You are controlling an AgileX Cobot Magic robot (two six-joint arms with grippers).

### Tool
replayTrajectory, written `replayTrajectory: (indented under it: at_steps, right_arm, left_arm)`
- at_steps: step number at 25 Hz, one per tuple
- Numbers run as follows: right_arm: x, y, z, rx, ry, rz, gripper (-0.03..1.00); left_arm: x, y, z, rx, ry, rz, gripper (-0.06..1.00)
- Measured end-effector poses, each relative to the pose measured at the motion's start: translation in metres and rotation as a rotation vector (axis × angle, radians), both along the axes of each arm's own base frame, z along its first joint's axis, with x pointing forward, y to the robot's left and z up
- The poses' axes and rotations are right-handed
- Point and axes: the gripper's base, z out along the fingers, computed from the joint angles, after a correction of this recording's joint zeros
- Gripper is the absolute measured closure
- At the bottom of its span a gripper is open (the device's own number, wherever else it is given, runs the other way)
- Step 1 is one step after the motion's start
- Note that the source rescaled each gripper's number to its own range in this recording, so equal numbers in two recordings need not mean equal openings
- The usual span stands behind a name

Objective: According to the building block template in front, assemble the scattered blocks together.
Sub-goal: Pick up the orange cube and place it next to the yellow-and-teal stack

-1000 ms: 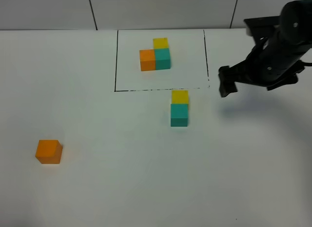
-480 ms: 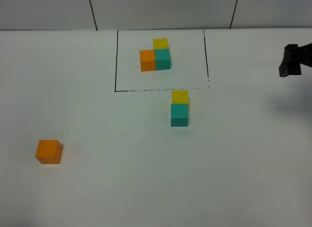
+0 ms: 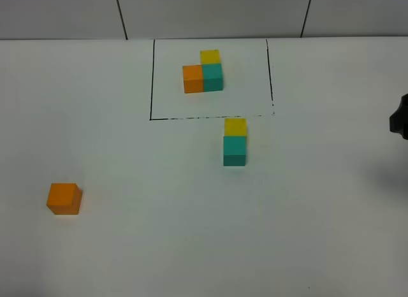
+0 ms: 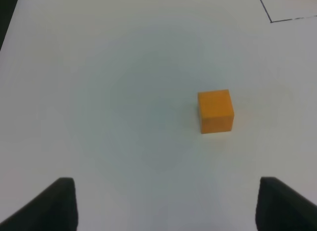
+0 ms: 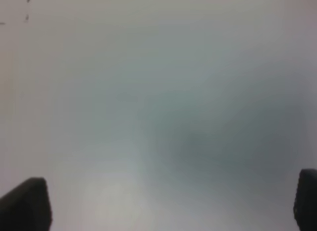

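Scattered blocks sit in 2 places: the yellow cube [image 3: 235,126] touches the far side of the teal cube [image 3: 234,149], just outside the black frame around the building block template [image 3: 203,72], while the orange cube [image 3: 64,198] lies alone, well apart at the near left. The left gripper [image 4: 166,205] looks down on that orange cube, jaws spread with nothing between them. The right gripper [image 5: 168,203] is likewise spread and empty at the scene's right edge. By my reading, 1 cube remains to join. A skewed pinch could twist the orange cube, and pressing it hard against the teal cube's left face could shove the joined pair apart.
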Motion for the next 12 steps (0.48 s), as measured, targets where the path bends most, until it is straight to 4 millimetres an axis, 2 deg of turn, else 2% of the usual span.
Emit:
replayTrajectory:
  at_steps: [4, 12]
  right_arm:
    - [-0.025, 0.001, 0.000, 0.004, -0.023, -0.009, -0.03]
    - [-0.062, 0.003, 0.001, 0.006, -0.085, -0.021, -0.03]
  left_arm:
    - [0.000, 0.000, 0.000, 0.000, 0.000, 0.000, 0.22]
    - [0.000, 0.000, 0.000, 0.001, 0.000, -0.001, 0.22]
